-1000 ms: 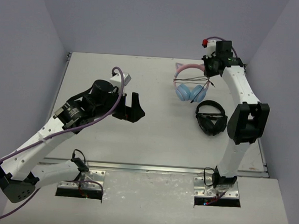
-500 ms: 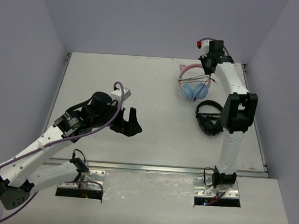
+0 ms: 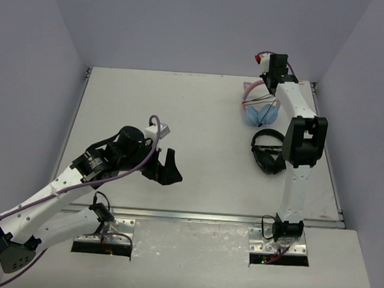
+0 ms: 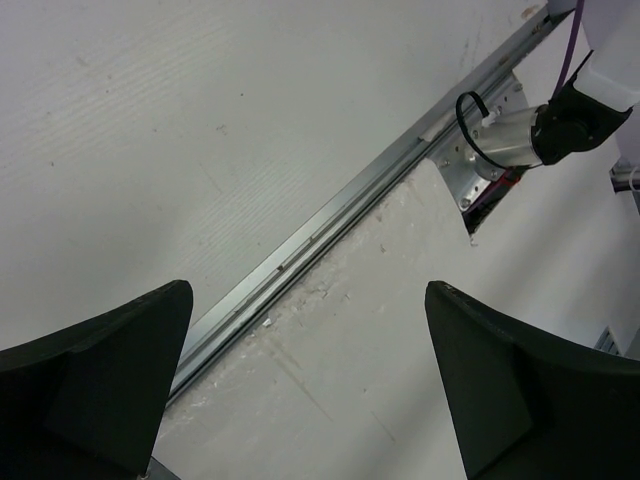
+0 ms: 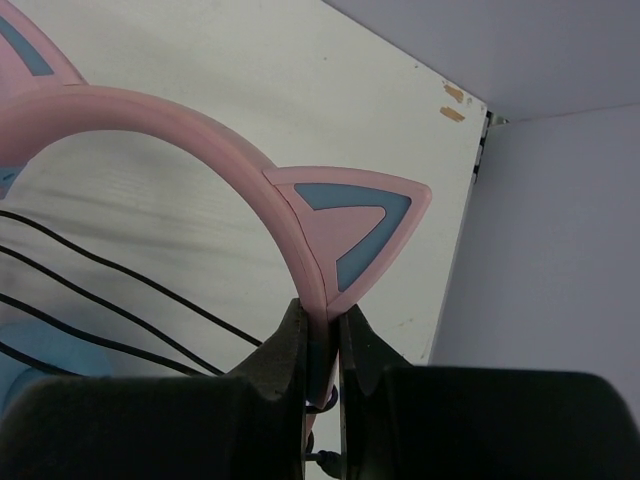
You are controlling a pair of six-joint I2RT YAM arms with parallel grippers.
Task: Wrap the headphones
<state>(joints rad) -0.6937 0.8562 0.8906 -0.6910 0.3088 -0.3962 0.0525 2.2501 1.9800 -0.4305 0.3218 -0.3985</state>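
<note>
Right gripper (image 5: 322, 350) clamps the headphones (image 3: 258, 113) by the band (image 5: 180, 115), between its fingers, just under one cat ear (image 5: 355, 215); left gripper (image 4: 308, 330) gapes, holding nothing; so thin a pinch may slip, loosening the cord (image 5: 100, 262).

All-black headphones (image 3: 270, 152) are seen lying on the white table (image 3: 200, 118), toward its right side, midway between near and far. A metal rail (image 3: 194, 215) is fixed along the near edge, and pale walls (image 3: 186, 26) are set at left, far and right.
</note>
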